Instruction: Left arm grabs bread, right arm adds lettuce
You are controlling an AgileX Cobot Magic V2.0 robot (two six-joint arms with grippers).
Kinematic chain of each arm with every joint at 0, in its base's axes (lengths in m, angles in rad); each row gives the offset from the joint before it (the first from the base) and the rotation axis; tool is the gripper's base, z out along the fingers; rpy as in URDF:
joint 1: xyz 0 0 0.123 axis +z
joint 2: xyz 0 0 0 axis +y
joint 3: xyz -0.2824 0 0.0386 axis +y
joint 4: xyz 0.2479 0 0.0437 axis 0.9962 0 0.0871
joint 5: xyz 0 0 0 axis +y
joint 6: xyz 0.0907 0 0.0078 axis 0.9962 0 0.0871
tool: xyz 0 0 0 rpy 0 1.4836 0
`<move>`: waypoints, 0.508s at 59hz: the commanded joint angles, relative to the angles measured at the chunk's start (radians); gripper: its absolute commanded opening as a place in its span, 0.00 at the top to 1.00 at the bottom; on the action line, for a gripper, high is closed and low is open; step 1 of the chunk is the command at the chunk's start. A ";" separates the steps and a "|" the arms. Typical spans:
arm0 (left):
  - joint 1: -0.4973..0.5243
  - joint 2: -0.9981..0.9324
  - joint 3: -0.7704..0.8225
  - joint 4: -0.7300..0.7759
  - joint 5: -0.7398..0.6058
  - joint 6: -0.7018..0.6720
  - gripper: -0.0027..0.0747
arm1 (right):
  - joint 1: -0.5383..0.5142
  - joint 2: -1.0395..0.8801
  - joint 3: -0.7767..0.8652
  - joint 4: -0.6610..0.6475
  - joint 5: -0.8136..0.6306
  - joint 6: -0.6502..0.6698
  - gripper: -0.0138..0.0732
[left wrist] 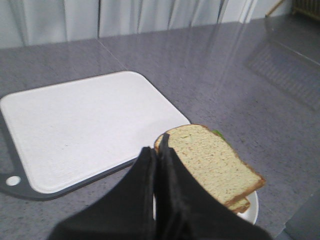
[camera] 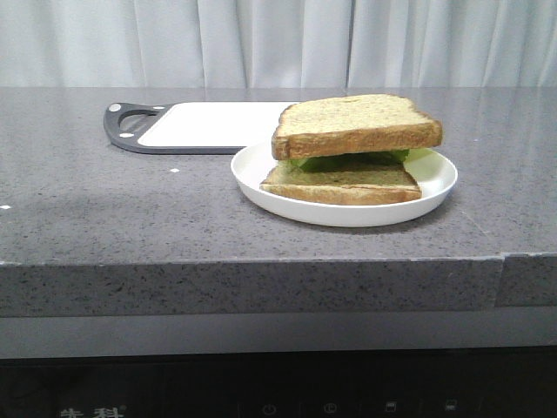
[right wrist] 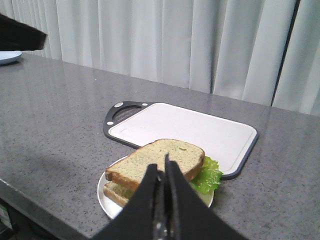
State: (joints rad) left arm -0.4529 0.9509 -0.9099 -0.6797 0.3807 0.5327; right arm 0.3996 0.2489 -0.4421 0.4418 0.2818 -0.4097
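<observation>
A white plate (camera: 435,187) holds a sandwich: a bottom slice (camera: 344,183), green lettuce (camera: 326,162) and the thick bread (camera: 357,126) on top. The bread shows in the left wrist view (left wrist: 210,160) and the right wrist view (right wrist: 160,160); the lettuce (right wrist: 207,176) sticks out from under it there. My left gripper (left wrist: 158,150) is shut and empty, raised above and short of the plate. My right gripper (right wrist: 161,167) is shut and empty, raised off the sandwich. Neither arm shows in the front view.
A white cutting board (camera: 209,124) with a dark rim and handle lies behind and left of the plate; it also shows in the left wrist view (left wrist: 75,130) and the right wrist view (right wrist: 190,127). The counter's front edge (camera: 261,261) is near. Curtains hang behind.
</observation>
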 commanded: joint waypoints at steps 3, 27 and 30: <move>-0.008 -0.179 0.125 0.026 -0.160 -0.003 0.99 | 0.000 -0.006 -0.003 -0.002 -0.117 -0.008 0.91; -0.008 -0.528 0.352 0.054 -0.193 -0.003 0.99 | 0.000 -0.007 0.021 -0.001 -0.100 -0.008 0.91; -0.008 -0.528 0.352 0.054 -0.193 -0.003 0.99 | 0.000 -0.007 0.021 -0.001 -0.100 -0.008 0.91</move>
State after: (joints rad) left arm -0.4543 0.4218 -0.5303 -0.6144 0.2668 0.5327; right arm 0.3996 0.2332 -0.3945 0.4418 0.2553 -0.4097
